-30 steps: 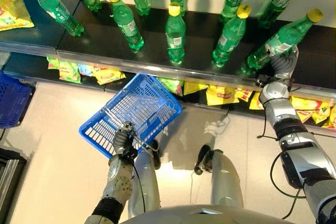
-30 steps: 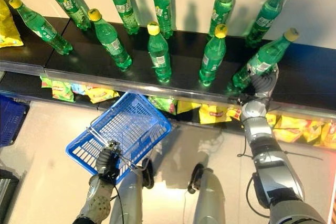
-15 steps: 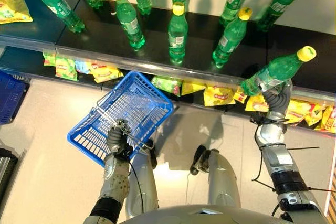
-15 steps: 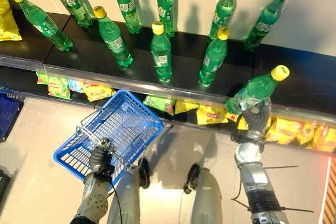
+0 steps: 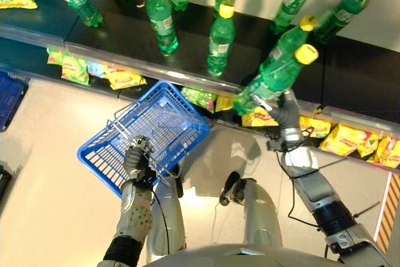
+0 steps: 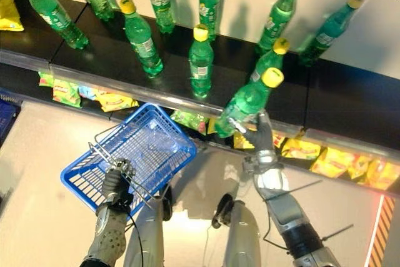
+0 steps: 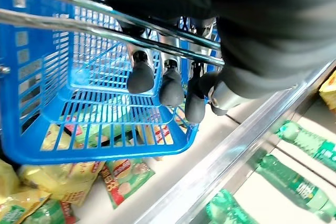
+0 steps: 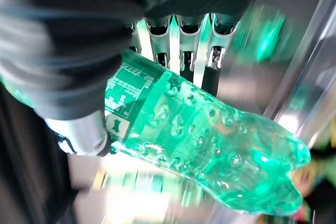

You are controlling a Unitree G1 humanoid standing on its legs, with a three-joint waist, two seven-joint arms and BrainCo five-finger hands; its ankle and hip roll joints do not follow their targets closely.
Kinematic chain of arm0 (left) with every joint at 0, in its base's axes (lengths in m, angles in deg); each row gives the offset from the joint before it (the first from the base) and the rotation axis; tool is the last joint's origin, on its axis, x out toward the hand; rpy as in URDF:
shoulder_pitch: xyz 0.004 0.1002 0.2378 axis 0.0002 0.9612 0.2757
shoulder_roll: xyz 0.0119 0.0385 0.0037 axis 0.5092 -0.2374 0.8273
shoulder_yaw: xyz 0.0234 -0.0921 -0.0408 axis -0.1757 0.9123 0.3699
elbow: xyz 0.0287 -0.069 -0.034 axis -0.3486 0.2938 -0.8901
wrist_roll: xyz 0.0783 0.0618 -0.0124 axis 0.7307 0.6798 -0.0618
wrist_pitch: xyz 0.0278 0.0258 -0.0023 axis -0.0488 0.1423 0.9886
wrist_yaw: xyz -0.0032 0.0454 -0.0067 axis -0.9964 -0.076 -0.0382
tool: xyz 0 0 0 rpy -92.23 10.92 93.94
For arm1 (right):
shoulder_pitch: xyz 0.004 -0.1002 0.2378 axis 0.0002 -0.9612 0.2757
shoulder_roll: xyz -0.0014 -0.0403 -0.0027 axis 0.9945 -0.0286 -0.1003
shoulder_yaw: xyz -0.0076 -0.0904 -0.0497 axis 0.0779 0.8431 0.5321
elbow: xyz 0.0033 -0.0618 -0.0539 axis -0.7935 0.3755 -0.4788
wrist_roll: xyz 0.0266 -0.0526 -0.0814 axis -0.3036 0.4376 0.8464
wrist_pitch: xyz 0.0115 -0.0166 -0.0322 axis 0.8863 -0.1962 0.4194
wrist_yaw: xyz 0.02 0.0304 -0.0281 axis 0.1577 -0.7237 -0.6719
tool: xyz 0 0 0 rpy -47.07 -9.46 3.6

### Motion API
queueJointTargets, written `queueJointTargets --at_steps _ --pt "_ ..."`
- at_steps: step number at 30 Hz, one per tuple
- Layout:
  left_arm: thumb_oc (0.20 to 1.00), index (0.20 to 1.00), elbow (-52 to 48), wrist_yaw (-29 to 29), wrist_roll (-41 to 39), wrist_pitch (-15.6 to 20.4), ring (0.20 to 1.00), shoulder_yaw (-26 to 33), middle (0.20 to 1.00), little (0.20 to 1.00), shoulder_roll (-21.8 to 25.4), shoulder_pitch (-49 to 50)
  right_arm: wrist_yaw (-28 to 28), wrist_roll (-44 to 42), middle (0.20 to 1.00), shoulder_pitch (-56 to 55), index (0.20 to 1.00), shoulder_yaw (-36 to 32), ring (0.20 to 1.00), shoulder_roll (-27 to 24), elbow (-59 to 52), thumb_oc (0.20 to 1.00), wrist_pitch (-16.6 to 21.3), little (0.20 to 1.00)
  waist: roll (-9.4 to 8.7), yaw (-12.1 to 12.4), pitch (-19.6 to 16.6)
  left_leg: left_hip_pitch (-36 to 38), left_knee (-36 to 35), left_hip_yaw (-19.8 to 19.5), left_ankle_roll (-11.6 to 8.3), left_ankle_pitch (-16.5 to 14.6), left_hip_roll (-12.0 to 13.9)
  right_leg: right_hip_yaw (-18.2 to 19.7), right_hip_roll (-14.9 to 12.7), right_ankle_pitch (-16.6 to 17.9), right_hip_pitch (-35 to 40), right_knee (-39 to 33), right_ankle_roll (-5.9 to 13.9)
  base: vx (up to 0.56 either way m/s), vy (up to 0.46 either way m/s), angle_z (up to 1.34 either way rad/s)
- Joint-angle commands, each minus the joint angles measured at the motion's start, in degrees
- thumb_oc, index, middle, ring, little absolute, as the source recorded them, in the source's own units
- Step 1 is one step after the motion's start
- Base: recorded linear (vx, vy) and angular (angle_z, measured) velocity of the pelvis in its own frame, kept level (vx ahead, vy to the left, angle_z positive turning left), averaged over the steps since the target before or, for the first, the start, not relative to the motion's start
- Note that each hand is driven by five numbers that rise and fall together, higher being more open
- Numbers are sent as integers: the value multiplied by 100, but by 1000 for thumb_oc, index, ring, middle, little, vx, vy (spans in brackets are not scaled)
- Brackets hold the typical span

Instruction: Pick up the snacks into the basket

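Right hand (image 5: 284,114) has its fingers curled round a green bottle (image 5: 275,78), gripping mid-body around the label; yellow cap points up and away, bottle tilted. Bottle is off the shelf (image 5: 350,85), in the air in front of its edge, between the shelf and the basket (image 5: 150,132). Right wrist view shows fingers (image 8: 181,56) wrapped across the label area and the dimpled base sticking out past the hand.

Left hand (image 5: 136,162) is clenched on the basket's wire handle (image 5: 128,134), fingertips (image 7: 140,77) hooked over the 2 metal bars. Basket hangs tilted, below the shelf edge and to the left of the bottle; nothing visible in it, though the mesh makes that hard to confirm.

More green bottles (image 5: 219,42) stand upright on the shelf. Snack bags (image 5: 122,80) lie on the lower shelf under it, yellow and green packs, some showing through the basket mesh in the left wrist view.

Note: task says snacks, hand carries a bottle.

Handling, as a judgement: bottle looks full, so fairly heavy for a 1-hand hold, and the plastic is smooth and likely slippery. It is stiff enough to squeeze but may dent slightly. The mid-body label zone is a better hold than the base, as weight would sit above a low grip and could tip it. Not fragile, so a short drop into the basket should be fine. Snack bags would be light, soft and crinkly; pinch at an edge or seam.
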Motion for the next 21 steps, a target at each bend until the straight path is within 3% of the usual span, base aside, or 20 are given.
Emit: queueJointTargets --at_steps 1,2,11,21 --pt "200 200 -956 -282 259 373 200 -201 200 200 287 -3 -134 -102 200 735 200 -4 200 13 -325 200 410 200 51 220 -277 150 107 162 164 -179 65 152 -79 892 259 -606 651 10 -16 19" --pt "200 200 -1042 -312 240 338 200 -292 200 200 322 -19 -199 -162 200 1155 200 299 200 216 40 200 308 200 68 353 -252 133 77 124 169 -160 35 110 -109 902 269 -607 661 7 -4 14" --pt "200 200 -1457 -205 173 265 200 -435 200 200 385 -196 -277 -190 200 2054 200 948 200 1018 1027 200 2 200 149 796 -91 2 15 -131 205 -63 -157 -168 -206 896 377 -606 666 -6 -15 24" --pt "200 200 -1876 -265 101 254 200 -546 200 200 452 -283 -435 -87 200 2383 200 1334 200 1564 1897 200 -124 200 215 1018 -38 -71 -38 -282 228 -6 -264 -326 -252 891 406 -594 660 -8 -4 14"
